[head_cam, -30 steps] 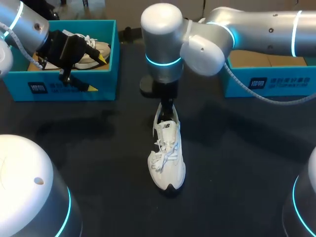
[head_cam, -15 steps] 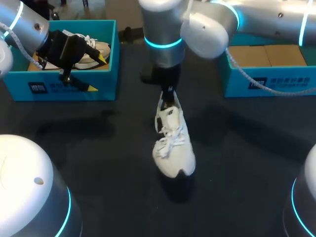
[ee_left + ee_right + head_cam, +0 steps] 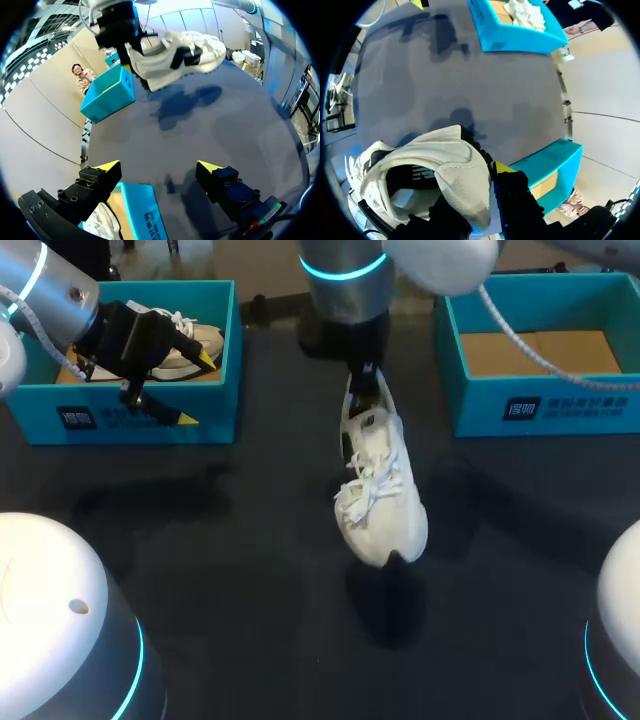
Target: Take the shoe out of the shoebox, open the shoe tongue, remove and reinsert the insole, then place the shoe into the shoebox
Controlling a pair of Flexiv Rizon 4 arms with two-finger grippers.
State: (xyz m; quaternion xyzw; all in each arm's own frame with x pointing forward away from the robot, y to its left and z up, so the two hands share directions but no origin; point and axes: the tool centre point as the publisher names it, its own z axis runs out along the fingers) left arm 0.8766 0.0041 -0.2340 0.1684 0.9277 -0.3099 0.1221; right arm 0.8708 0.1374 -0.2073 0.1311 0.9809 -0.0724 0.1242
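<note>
Since both boxes carry print, we begin there: each teal shoebox has a dark label panel with white characters on its front wall, one on the left shoebox [image 3: 215, 410] and one on the right shoebox [image 3: 600, 410]. The white shoe [image 3: 382, 490] bears a small dark mark on its tongue. We leave all of it unread.

We count two shoeboxes, two shoes and two grippers. One shoe hangs in the air from the right gripper [image 3: 364, 378]. The second shoe [image 3: 190, 340], also white, lies inside the left shoebox. The right shoebox shows only a brown lining.

In the right wrist view, one yellow-tipped finger presses the outside of the heel and the other dark finger sits within the shoe's opening, so the right gripper is clamped on the heel. The shoe hangs toe down, clear of the dark table [image 3: 250, 540], between the two boxes and nearer the right one. Its shadow falls on the tabletop just below the toe.

The left gripper [image 3: 159, 167] has its fingers spread wide and holds nothing. It sits at the left shoebox's front wall, one yellow tip over the inside near the second shoe, the other out in front.

Between the boxes and toward the near edge, bare tabletop surrounds the hanging shoe.
</note>
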